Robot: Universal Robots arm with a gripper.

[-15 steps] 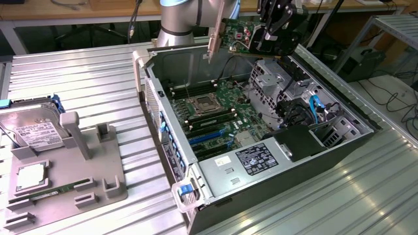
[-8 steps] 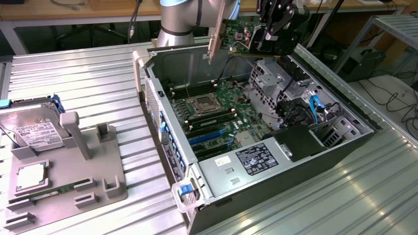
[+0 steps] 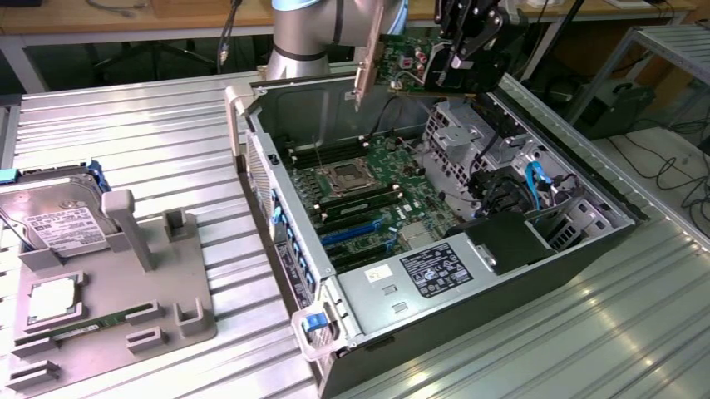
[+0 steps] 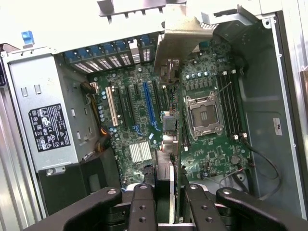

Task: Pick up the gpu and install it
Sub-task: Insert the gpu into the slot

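**Card in the grip, hanging over the open case**

The gripper (image 3: 446, 73) is pinching the gpu (image 3: 394, 56), its fingers (image 4: 143, 206) pressed against the card's two faces. The card hangs edge-down above the open computer case (image 3: 258, 158), over the motherboard, between the blue slot and the CPU socket. Its silver bracket (image 3: 363, 83) faces the case's rear wall, where the slot openings are. The case lies on its side on the table (image 3: 133, 125), toward the edge on the exterior view's right.

The step in hand looks like lining the card up with the long blue slot (image 4: 148, 102). To do that well, the card should stay upright and parallel to the slot, with the bracket square to the rear wall (a skewed edge would likely jam rather than seat).

Room inside is tight. The power supply closes one end, and the drive cage (image 3: 455, 125) and loose cables (image 3: 533, 187) crowd one side. The CPU socket (image 4: 202, 113) sits just beside the card's line. Overhead is open.
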